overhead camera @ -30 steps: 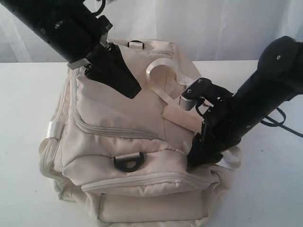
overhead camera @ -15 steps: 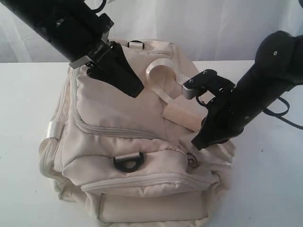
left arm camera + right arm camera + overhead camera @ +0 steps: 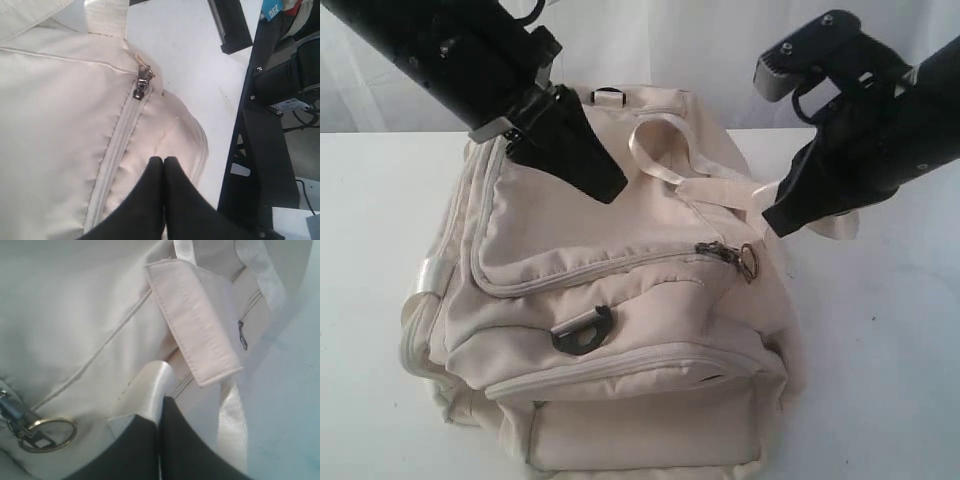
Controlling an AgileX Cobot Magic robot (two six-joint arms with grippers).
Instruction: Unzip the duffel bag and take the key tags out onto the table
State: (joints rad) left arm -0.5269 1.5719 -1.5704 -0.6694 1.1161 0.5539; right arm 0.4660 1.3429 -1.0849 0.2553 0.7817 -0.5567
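a white, softly folded curtain hangs across the whole background.

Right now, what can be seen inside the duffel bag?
Nothing. The duffel bag is covered by its cream fabric and its top zipper looks closed, so the interior is hidden; no key tags show in any view.

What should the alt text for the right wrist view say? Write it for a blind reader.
The right gripper, black fingers closed, pinches a shiny cream strap handle of the cream duffel bag. A padded handle wrap lies beyond, and a ringed zipper pull rests on the fabric.
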